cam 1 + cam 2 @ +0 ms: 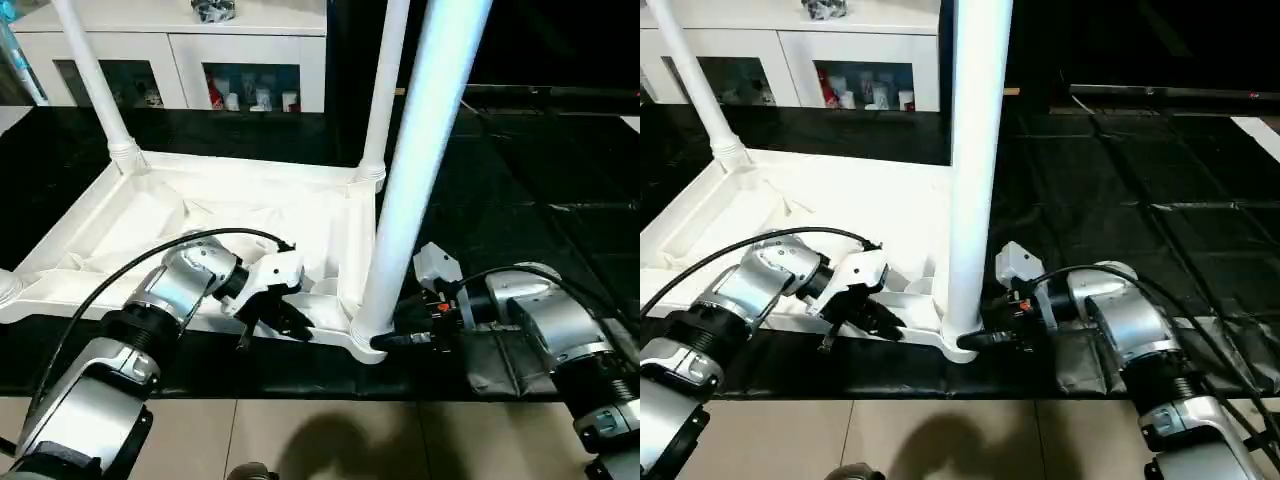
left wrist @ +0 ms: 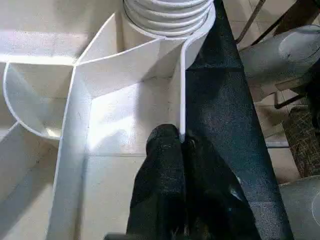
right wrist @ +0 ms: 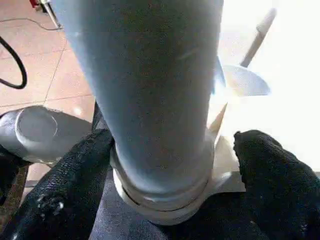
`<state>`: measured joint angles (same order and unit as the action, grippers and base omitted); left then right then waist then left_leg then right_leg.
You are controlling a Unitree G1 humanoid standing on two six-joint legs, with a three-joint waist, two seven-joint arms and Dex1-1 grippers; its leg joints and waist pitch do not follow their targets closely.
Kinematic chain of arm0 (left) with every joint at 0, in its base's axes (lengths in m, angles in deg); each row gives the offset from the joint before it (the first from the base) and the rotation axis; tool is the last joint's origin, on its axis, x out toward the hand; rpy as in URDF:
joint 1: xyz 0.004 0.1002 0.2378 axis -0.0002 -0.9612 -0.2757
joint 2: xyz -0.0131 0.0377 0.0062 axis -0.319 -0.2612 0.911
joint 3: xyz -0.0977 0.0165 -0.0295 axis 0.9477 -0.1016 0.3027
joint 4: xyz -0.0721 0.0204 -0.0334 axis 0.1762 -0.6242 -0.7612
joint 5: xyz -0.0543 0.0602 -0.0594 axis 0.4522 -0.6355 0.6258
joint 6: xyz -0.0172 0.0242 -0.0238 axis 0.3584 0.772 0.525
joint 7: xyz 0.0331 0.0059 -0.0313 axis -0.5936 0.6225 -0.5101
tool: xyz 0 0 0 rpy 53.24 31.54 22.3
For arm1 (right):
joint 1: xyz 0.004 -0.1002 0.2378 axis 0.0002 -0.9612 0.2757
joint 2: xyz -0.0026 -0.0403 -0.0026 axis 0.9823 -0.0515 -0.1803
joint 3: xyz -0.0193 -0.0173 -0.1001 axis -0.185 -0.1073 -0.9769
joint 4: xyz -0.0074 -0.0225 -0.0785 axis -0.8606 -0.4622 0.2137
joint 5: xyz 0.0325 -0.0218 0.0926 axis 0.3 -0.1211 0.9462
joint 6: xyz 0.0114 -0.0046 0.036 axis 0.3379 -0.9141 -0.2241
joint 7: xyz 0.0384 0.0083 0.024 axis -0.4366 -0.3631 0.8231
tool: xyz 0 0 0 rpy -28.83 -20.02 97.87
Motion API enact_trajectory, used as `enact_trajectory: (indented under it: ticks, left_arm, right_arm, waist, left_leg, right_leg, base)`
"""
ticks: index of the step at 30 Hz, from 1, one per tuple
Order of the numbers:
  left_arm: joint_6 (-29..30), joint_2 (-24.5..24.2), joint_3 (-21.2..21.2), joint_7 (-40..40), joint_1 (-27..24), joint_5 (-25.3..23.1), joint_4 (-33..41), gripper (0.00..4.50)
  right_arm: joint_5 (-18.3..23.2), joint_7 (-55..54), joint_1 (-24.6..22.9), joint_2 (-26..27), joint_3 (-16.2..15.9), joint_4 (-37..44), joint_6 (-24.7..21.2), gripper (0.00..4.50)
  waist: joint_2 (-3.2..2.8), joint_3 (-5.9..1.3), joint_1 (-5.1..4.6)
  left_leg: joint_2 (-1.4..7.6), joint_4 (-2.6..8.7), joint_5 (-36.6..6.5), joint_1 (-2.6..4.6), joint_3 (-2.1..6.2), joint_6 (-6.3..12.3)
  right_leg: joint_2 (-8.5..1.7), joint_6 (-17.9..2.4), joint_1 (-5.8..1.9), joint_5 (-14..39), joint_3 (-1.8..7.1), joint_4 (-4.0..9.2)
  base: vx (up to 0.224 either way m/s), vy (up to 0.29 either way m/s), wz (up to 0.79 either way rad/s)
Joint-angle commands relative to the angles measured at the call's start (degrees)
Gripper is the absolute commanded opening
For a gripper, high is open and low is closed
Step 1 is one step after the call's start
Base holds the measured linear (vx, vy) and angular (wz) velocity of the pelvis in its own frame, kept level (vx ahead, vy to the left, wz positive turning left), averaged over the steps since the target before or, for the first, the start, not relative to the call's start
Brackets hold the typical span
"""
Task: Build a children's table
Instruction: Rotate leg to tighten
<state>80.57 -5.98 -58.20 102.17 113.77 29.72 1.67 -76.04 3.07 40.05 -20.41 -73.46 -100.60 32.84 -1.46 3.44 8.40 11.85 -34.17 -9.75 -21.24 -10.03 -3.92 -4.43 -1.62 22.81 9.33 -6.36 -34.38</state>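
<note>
White ribbed plastic rectangular tabletop (image 1: 250, 215) upside down on black mat (image 1: 530, 190), 3 smooth tapered white tube legs upright in sockets, left gripper (image 2: 181, 150) clenched on its near rim, right gripper (image 3: 170, 165) spread wide, straddling near corner leg (image 1: 415, 170) base.

The tabletop (image 1: 230, 225) lies upside down on the bench (image 1: 520, 210), ribs up. Three legs stand upright in its corner sockets: the far-left leg (image 1: 95, 75), the far-right leg (image 1: 385, 85) and the near-right leg (image 1: 415, 170). Behind the bench stands a cabinet (image 1: 180, 60). The left gripper (image 1: 285, 318) sits at the tabletop's near rim, left of the near-right leg, jaws pinched on the rim wall. The right gripper (image 1: 395, 335) sits right of that leg's base, jaws straddling it.
</note>
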Motion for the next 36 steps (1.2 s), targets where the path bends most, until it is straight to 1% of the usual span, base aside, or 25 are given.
enact_trajectory:
  ticks: [1, 2, 5, 6, 7, 8, 9, 17, 19, 20, 21, 22, 23, 24, 25, 26, 27, 28, 29, 30, 32, 33, 34, 35, 36]
  left_arm:
    - [-0.82, 0.67, -1.95, 2.4, -0.12, -0.32, 1.31, 0.0]
    - [-0.85, 0.71, -1.98, 2.42, -0.18, -0.26, 1.37, 0.0]
    - [-0.94, 0.72, -2.08, 2.49, -0.3, -0.15, 1.49, 0.0]
    - [-0.94, 0.7, -2.12, 2.53, -0.32, -0.15, 1.5, 0.0]
    - [-0.93, 0.69, -2.15, 2.56, -0.33, -0.15, 1.51, 0.0]
    - [-0.93, 0.69, -2.15, 2.56, -0.33, -0.15, 1.51, 0.0]
    - [-0.94, 0.68, -2.18, 2.51, -0.33, -0.16, 1.51, 0.0]
    - [-0.32, 0.88, -1.91, 1.8, -0.33, -0.04, 1.33, 0.0]
    - [1.24, 1.91, -0.98, -0.74, -0.06, 0.15, 0.84, 0.0]
    - [2.62, 2.94, -0.07, -3.24, 0.26, 0.33, 0.3, 0.0]
    - [4.47, 4.2, 0.97, -6.26, 0.79, 0.5, -0.43, 0.0]
    - [4.93, 4.52, 1.22, -7.01, 0.93, 0.54, -0.62, 0.0]
    - [6.46, 5.56, 2.08, -9.5, 1.39, 0.69, -1.27, 0.0]
    - [7.25, 6.08, 2.5, -10.75, 1.66, 0.76, -1.61, 0.0]
    - [7.25, 6.08, 2.5, -10.75, 1.66, 0.76, -1.61, 0.0]
    - [12.45, 9.33, 5.16, -17.91, 3.44, 1.6, -3.25, 0.0]
    - [12.45, 9.33, 5.16, -17.91, 3.44, 1.6, -3.25, 0.0]
    - [14.02, 10.37, 6.11, -19.9, 4.06, 2.11, -3.74, 0.0]
    - [16.9, 12.75, 8.27, -24.45, 5.54, 3.3, -4.89, 0.0]
    - [16.9, 12.75, 8.27, -24.45, 5.54, 3.3, -4.89, 0.0]
    - [18.98, 15.22, 10.5, -29.65, 7.23, 4.34, -6.23, 0.0]
    - [19.42, 16.29, 11.54, -32.61, 8.03, 4.47, -6.86, 0.0]
    - [19.42, 16.29, 11.54, -32.61, 8.03, 4.47, -6.86, 0.0]
    - [19.89, 17.3, 12.6, -35.48, 8.81, 4.33, -7.45, 0.0]
    - [20.01, 17.69, 13.0, -36.59, 9.1, 4.24, -7.64, 0.0]
  right_arm:
    - [-0.4, -1.02, 0.76, -0.31, 0.22, -0.16, 0.3, 3.63]
    - [-0.26, -0.94, 0.71, -0.25, 0.34, -0.13, 0.23, 3.63]
    - [0.05, -0.68, 0.74, -0.06, 0.48, -0.44, 0.45, 3.23]
    - [0.14, -0.49, 0.75, -0.02, 0.44, -0.54, 0.48, 3.23]
    - [0.21, -0.34, 0.76, 0.02, 0.4, -0.61, 0.49, 3.04]
    - [0.21, -0.34, 0.76, 0.02, 0.4, -0.61, 0.49, 3.04]
    - [0.26, -0.26, 0.75, 0.07, 0.37, -0.69, 0.57, 2.87]
    - [0.91, -0.29, 0.4, 0.95, 0.48, -0.44, 0.57, 2.7]
    - [1.69, -1.74, -0.17, 1.9, 1.33, 0.34, -0.16, 2.7]
    - [2.25, -3.47, -0.7, 2.84, 2.09, 1.13, -0.95, 2.7]
    - [1.35, -7.7, -1.19, 4.31, 2.67, 1.67, -0.82, 2.69]
    - [1.13, -8.75, -1.31, 4.68, 2.82, 1.8, -0.79, 2.69]
    - [0.19, -12.51, -1.69, 5.95, 3.24, 2.18, -0.56, 2.68]
    - [-0.53, -14.75, -1.84, 6.66, 3.4, 2.29, -0.27, 2.68]
    - [-0.53, -14.75, -1.84, 6.66, 3.4, 2.29, -0.27, 2.68]
    - [-1.09, -23.7, -1.55, 10.91, 5.2, 2.15, -4.05, 2.68]
    - [-1.09, -23.7, -1.55, 10.91, 5.2, 2.15, -4.05, 2.68]
    - [-1.46, -26.4, -1.28, 12.2, 5.59, 1.99, -5.29, 2.67]
    - [-2.75, -33.8, 0.04, 15.52, 6.58, 0.54, -7.84, 2.67]
    - [-2.75, -33.8, 0.04, 15.52, 6.58, 0.54, -7.84, 2.67]
    - [-3.89, -42.4, 2.58, 19.68, 8.07, -2.7, -9.04, 2.67]
    - [-4.38, -45.87, 3.77, 21.43, 8.66, -4.2, -9.12, 2.66]
    - [-4.38, -45.87, 3.77, 21.43, 8.66, -4.2, -9.12, 2.66]
    - [-4.9, -49.01, 4.7, 23.02, 9.06, -5.32, -9.01, 2.66]
    - [-5.13, -50.23, 5.03, 23.65, 9.19, -5.71, -9.02, 2.66]
  waist:
    - [0.49, -4.54, -0.5]
    - [0.46, -4.53, -0.53]
    - [0.46, -4.5, -0.59]
    - [0.48, -4.51, -0.61]
    - [0.49, -4.51, -0.61]
    - [0.47, -4.54, -0.59]
    - [0.49, -4.53, -0.61]
    - [0.49, -4.52, -0.62]
    - [0.47, -4.51, -0.64]
    - [0.51, -4.46, -0.69]
    - [0.5, -4.46, -0.75]
    - [0.45, -4.3, -0.69]
    - [0.65, -4.29, -1.03]
    - [0.65, -4.26, -1.03]
    - [0.7, -4.27, -1.14]
    - [0.63, -4.18, -1.64]
    - [0.63, -4.19, -1.91]
    - [0.44, -4.34, -2.17]
    - [0.09, -4.24, -2.45]
    - [0.25, -4.25, -2.77]
    - [0.25, -4.59, -3.52]
    - [0.24, -4.53, -3.65]
    - [0.11, -4.64, -3.83]
    - [0.18, -4.79, -3.87]
    - [0.21, -4.91, -3.82]
  left_leg:
    - [1.88, 3.67, -11.55, 0.9, 0.38, 3.13]
    - [1.88, 3.68, -11.69, 0.9, 0.4, 3.12]
    - [1.87, 3.69, -12.02, 0.93, 0.41, 3.04]
    - [1.84, 3.66, -12.02, 0.89, 0.4, 3.05]
    - [1.85, 3.67, -12.0, 0.89, 0.4, 3.1]
    - [1.9, 3.67, -11.81, 0.92, 0.43, 3.1]
    - [1.89, 3.67, -11.77, 0.88, 0.41, 3.09]
    - [1.86, 3.66, -11.78, 0.91, 0.39, 3.1]
    - [1.91, 3.67, -11.71, 0.88, 0.38, 3.06]
    - [1.86, 3.69, -12.17, 0.98, 0.39, 2.91]
    - [1.83, 3.66, -12.17, 0.94, 0.35, 2.88]
    - [1.84, 3.68, -12.59, 1.26, 0.33, 2.36]
    - [1.58, 3.76, -12.73, 0.82, 0.48, 1.92]
    - [1.52, 3.85, -12.81, 0.77, 0.59, 1.7]
    - [1.43, 3.84, -12.81, 0.9, 0.52, 1.67]
    - [1.34, 3.86, -12.6, 0.85, 0.55, 1.38]
    - [1.31, 3.87, -12.66, 0.92, 0.56, 1.26]
    - [1.21, 3.78, -13.01, 1.07, 0.65, 1.24]
    - [1.08, 3.74, -12.87, 0.88, 0.67, 1.3]
    - [1.03, 3.72, -12.63, 0.81, 0.56, 1.28]
    - [0.92, 3.61, -11.77, 0.65, 0.71, 0.98]
    - [0.92, 3.66, -11.41, 0.5, 0.76, 1.09]
    - [0.86, 3.52, -10.71, 0.59, 0.58, 1.45]
    - [0.8, 3.44, -9.66, 0.53, 0.49, 1.93]
    - [0.81, 3.39, -8.44, 0.45, 0.48, 2.52]
  right_leg:
    - [-4.43, -10.12, -2.98, 17.16, 3.2, 4.32]
    - [-4.45, -10.03, -2.98, 17.55, 3.2, 4.36]
    - [-4.45, -9.89, -2.96, 18.23, 3.18, 4.44]
    - [-4.44, -9.8, -2.99, 18.34, 3.18, 4.45]
    - [-4.44, -9.78, -2.98, 18.33, 3.17, 4.47]
    - [-4.44, -9.89, -2.95, 18.04, 3.19, 4.4]
    - [-4.43, -9.92, -2.96, 17.89, 3.2, 4.39]
    - [-4.45, -9.88, -2.94, 18.18, 3.19, 4.41]
    - [-4.43, -10.05, -2.92, 17.86, 3.21, 4.33]
    - [-4.43, -9.96, -2.88, 18.49, 3.18, 4.46]
    - [-4.4, -9.97, -2.88, 18.47, 3.21, 4.42]
    - [-4.45, -9.82, -2.55, 19.55, 3.21, 4.76]
    - [-4.45, -9.13, -3.05, 20.98, 3.02, 4.7]
    - [-4.47, -8.5, -3.12, 21.98, 2.9, 4.79]
    - [-4.43, -7.9, -2.99, 22.84, 2.91, 5.09]
    - [-4.37, -7.84, -2.97, 22.85, 2.97, 5.09]
    - [-4.33, -7.95, -2.94, 22.85, 2.96, 5.1]
    - [-4.42, -7.86, -2.96, 23.25, 2.85, 5.22]
    - [-4.4, -7.92, -2.99, 22.96, 2.86, 5.23]
    - [-4.26, -8.06, -2.95, 22.55, 2.9, 5.3]
    - [-4.28, -8.96, -3.19, 20.13, 2.83, 4.93]
    - [-4.22, -9.12, -3.25, 19.34, 2.85, 4.85]
    - [-4.15, -9.78, -3.11, 17.11, 2.98, 4.79]
    - [-4.08, -10.44, -3.21, 14.74, 3.06, 4.55]
    - [-4.09, -10.92, -3.36, 12.51, 3.12, 4.31]
  base:
    - [0.0, 0.0, 0.0]
    - [0.0, 0.0, 0.0]
    - [0.0, 0.0, 0.0]
    - [0.0, 0.0, 0.0]
    - [0.0, 0.0, 0.0]
    - [0.0, 0.0, 0.0]
    - [0.0, 0.0, 0.0]
    - [0.0, 0.0, 0.0]
    - [0.0, 0.0, 0.0]
    - [0.0, 0.0, 0.0]
    - [0.0, 0.0, 0.0]
    - [0.0, 0.0, 0.0]
    - [0.0, 0.0, 0.0]
    - [0.0, 0.0, 0.0]
    - [0.0, 0.0, 0.0]
    - [0.0, 0.0, 0.0]
    - [0.0, 0.0, 0.0]
    - [0.0, 0.0, 0.0]
    - [0.0, 0.0, 0.0]
    - [0.0, 0.0, 0.0]
    - [0.0, 0.0, 0.0]
    - [0.0, 0.0, 0.0]
    - [0.0, 0.0, 0.0]
    - [0.0, 0.0, 0.0]
    - [0.0, 0.0, 0.0]
